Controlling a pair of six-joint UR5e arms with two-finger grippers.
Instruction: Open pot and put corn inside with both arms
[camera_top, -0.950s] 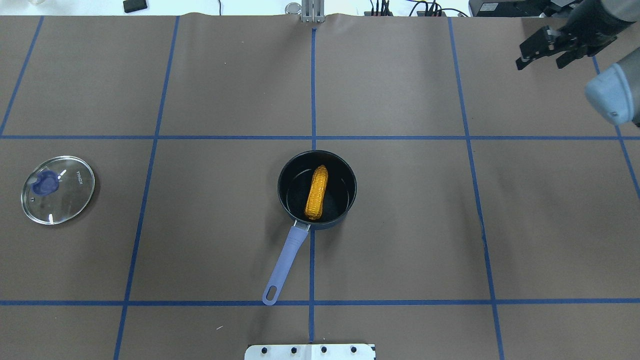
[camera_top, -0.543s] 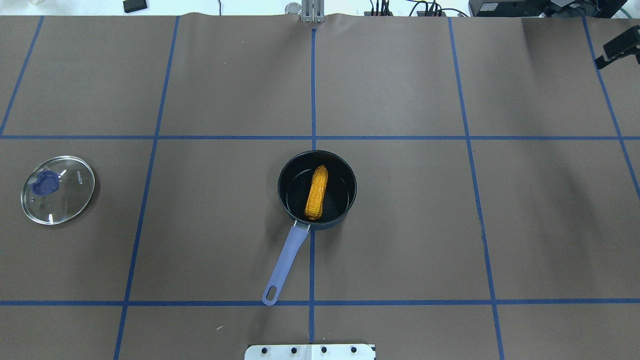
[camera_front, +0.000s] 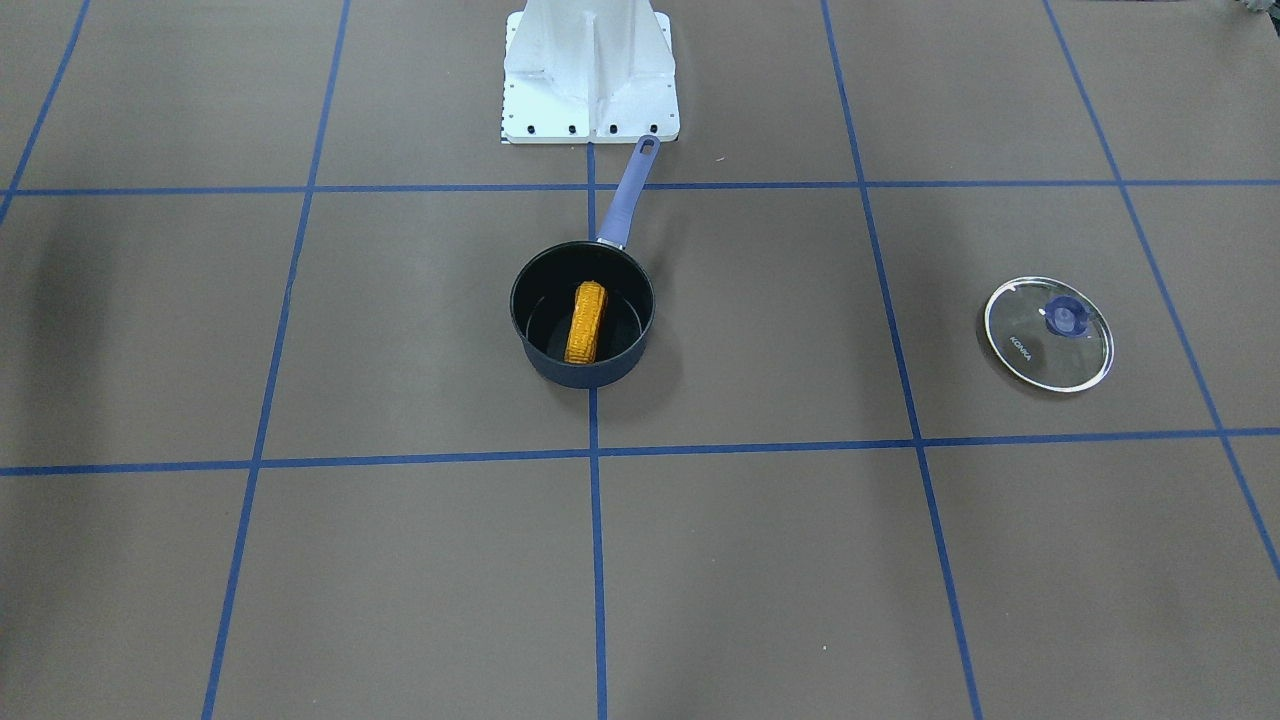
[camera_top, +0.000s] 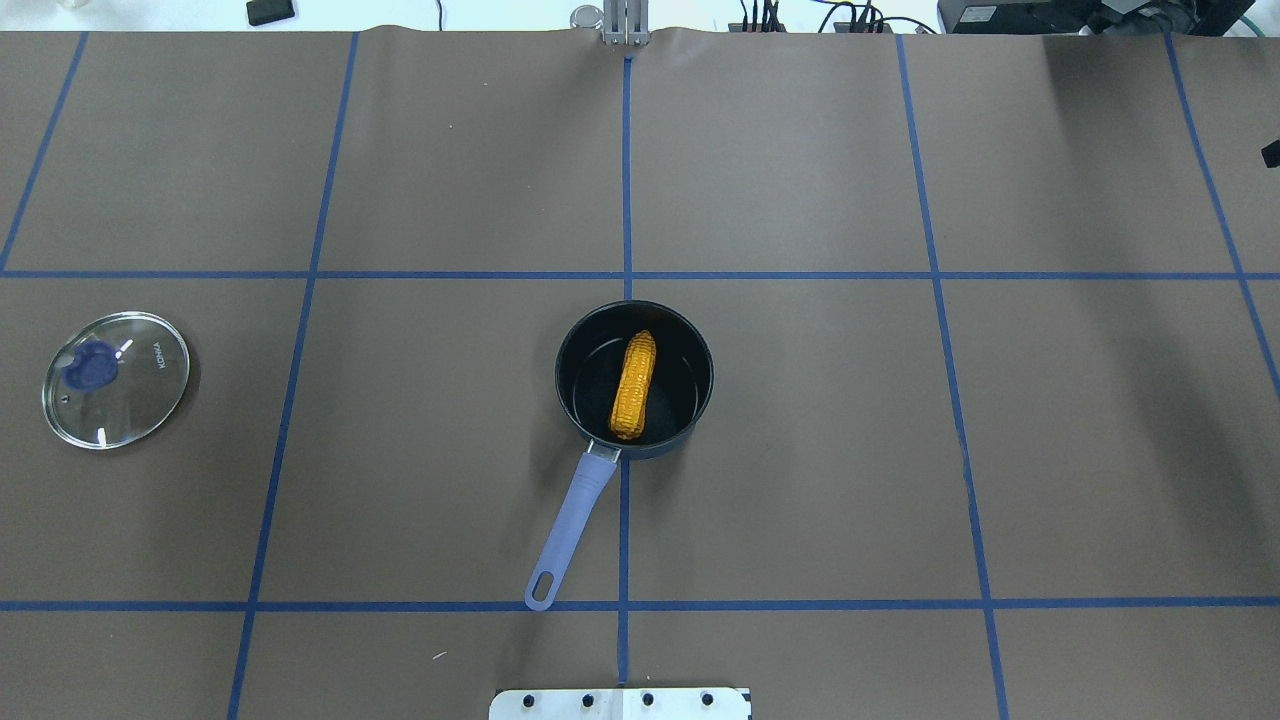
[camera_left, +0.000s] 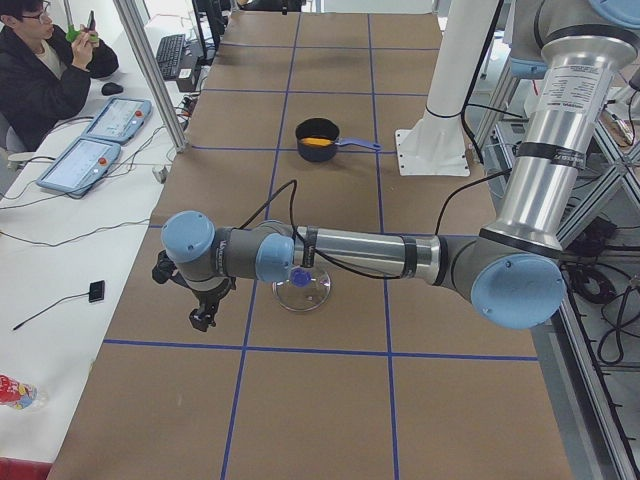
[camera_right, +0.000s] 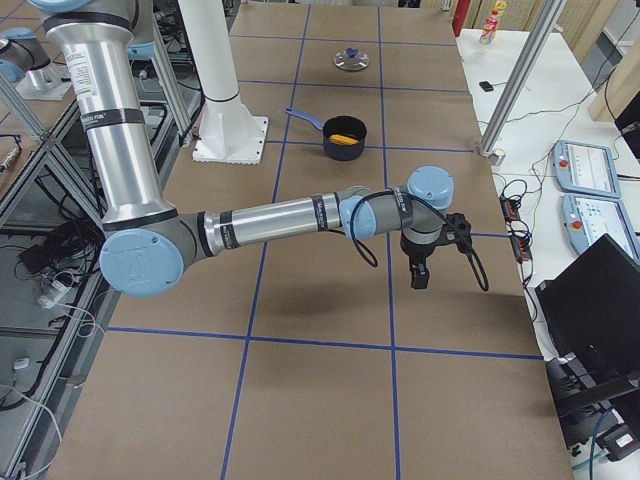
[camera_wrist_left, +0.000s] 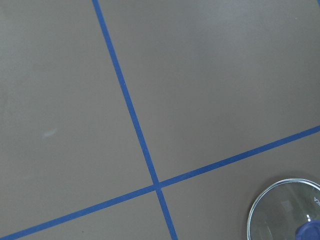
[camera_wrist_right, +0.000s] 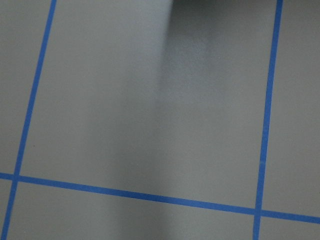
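1. Corn (camera_front: 587, 322), front-facing view: lies flat inside the black pot (camera_front: 580, 378) at centre frame, cob running roughly top to bottom. Pot is open, and its purple handle (camera_front: 630, 190) points up-frame twd the white pedestal (camera_front: 590, 70) at top centre. Glass lid (camera_front: 1030, 350) w/ blue knob (camera_front: 1062, 317) lies flat on the table (camera_front: 300, 580) at right of frame, well apart from the pot. Pot sits on the middle blue tape line (camera_front: 597, 560).
2. Overhead: pot just below centre w/ the corn inside, slanted a bit, upper end leaning right. Handle runs to lower left. Lid at far left, mid-height. Small black bit at right edge, too little to tell what it is.
3. Ext left: left arm (camera_left: 350, 255) stretches across mid-frame, forearm passing over the lid. Left gripper (camera_left: 200, 318) hangs left of centre, pointing down over the table near the lid; can't tell if the claw is spread or pressed together. Pot w/ corn is small at upper centre. Operator (camera_left: 45, 70) sits at upper left.
4. Ext right: right arm (camera_right: 270, 218) crosses mid-frame. Right gripper (camera_right: 418, 282) is right of centre, pointing down above the table; can't tell spread or pressed. Pot w/ corn at upper centre, lid further up-frame.
5. L wrist: brown table, tape cross at lower centre, lid rim + knob in lower right corner.
6. R wrist: table w/ tape lines, soft shadow down the middle
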